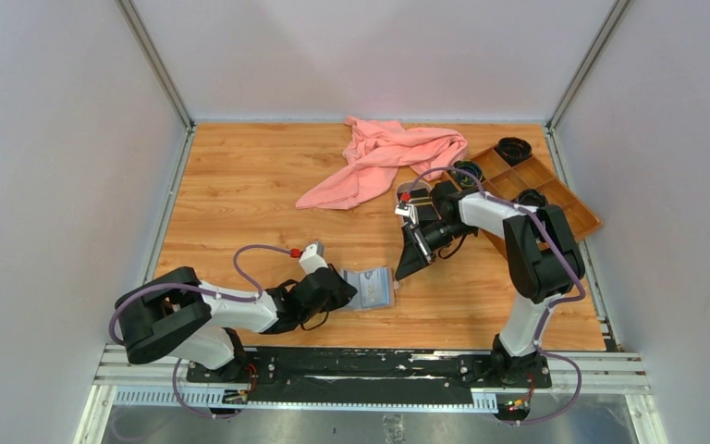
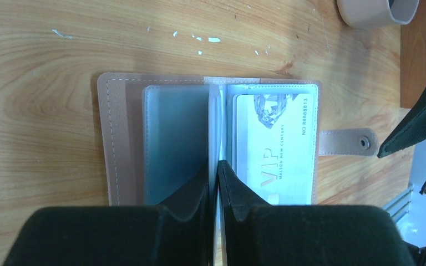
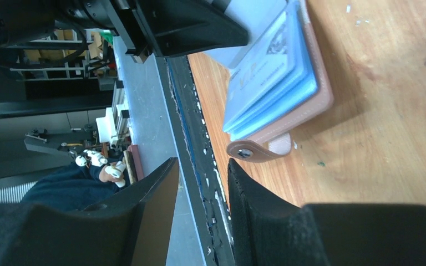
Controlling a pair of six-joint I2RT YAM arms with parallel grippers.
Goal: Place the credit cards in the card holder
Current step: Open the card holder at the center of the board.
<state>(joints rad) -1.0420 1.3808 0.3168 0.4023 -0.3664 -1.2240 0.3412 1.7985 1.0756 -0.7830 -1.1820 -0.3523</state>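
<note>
Card holder (image 2: 121, 138), open, pinkish-tan, clear sleeves (image 2: 175, 144)

Plain white walls (image 1: 379, 55) enclose a wooden table (image 1: 240, 185) under even light.

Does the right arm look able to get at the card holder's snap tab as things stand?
Probably yes: right fingers hover open near the snap tab, nothing between; left fingers pinch the sleeves instead.
</note>
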